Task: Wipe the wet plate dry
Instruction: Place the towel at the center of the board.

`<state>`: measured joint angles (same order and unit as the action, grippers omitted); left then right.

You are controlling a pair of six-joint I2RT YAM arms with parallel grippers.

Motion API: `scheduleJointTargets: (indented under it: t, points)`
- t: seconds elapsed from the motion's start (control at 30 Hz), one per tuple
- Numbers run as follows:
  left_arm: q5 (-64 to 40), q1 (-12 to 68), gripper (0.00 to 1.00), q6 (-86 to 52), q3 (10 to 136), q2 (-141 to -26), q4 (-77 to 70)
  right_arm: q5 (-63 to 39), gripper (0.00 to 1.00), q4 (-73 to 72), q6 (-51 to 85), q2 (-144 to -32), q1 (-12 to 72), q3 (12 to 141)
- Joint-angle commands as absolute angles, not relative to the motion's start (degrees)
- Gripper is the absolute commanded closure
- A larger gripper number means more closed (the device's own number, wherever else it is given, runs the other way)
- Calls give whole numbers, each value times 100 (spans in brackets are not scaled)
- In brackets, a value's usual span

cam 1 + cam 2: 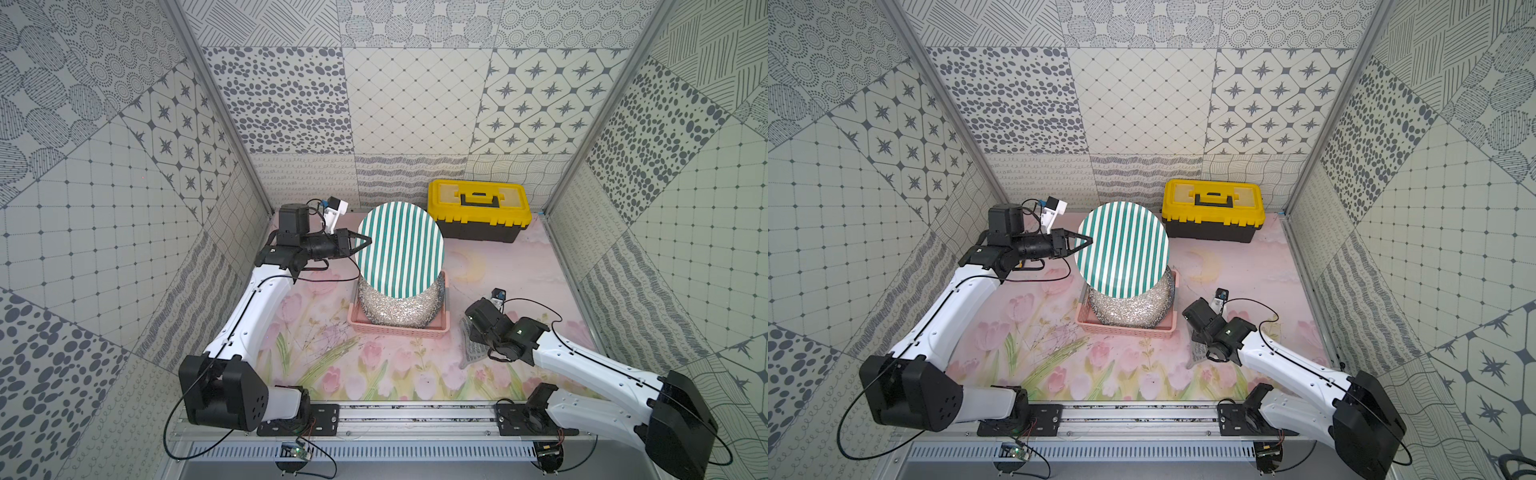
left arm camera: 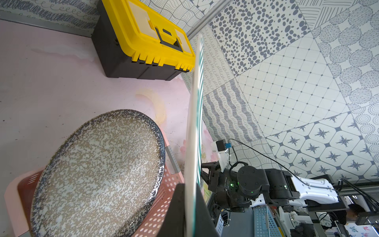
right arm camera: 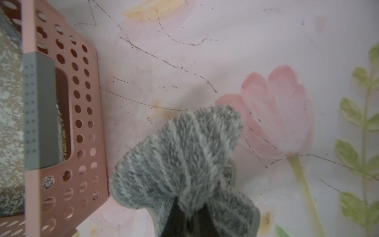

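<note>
The plate is round with green and white stripes. It stands on edge in the air above the pink basket. My left gripper is shut on its left rim. In the left wrist view the plate shows edge-on between the two black fingers of the left gripper. A fluffy grey cloth lies on the mat to the right of the basket. My right gripper points down onto it, with a fold of cloth pinched between its fingers.
A pink perforated basket on the mat holds a speckled plate leaning inside it. A yellow and black toolbox stands by the back wall. Patterned walls close in three sides.
</note>
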<state>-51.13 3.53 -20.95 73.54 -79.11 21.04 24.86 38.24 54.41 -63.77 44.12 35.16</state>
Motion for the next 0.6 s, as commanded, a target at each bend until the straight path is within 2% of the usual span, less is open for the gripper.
scheduleJointTargets:
  t: [0.0,0.07,0.13,0.23,0.3,0.57]
  points:
    - [-5261,311,100,-1727,7295,-7820,2034,2437,60,3741,5511,-6693,4396,3629]
    - [-5093,298,100,-1716,7204,-7769,1993,2394,39,3727,5418,-6826,4388,3719]
    - [-5022,277,100,-1735,7140,-7726,1966,2409,29,3747,5320,-6815,4379,3815]
    - [-4971,239,100,-1785,7149,-7712,1962,2499,18,3837,5226,-6622,4305,3928]
    - [-4941,198,100,-1873,7165,-7689,1926,2497,16,3905,5115,-6461,4190,4006]
    - [-4907,-114,100,-2221,7206,-7691,1715,2214,16,3986,4532,-5976,3657,4398]
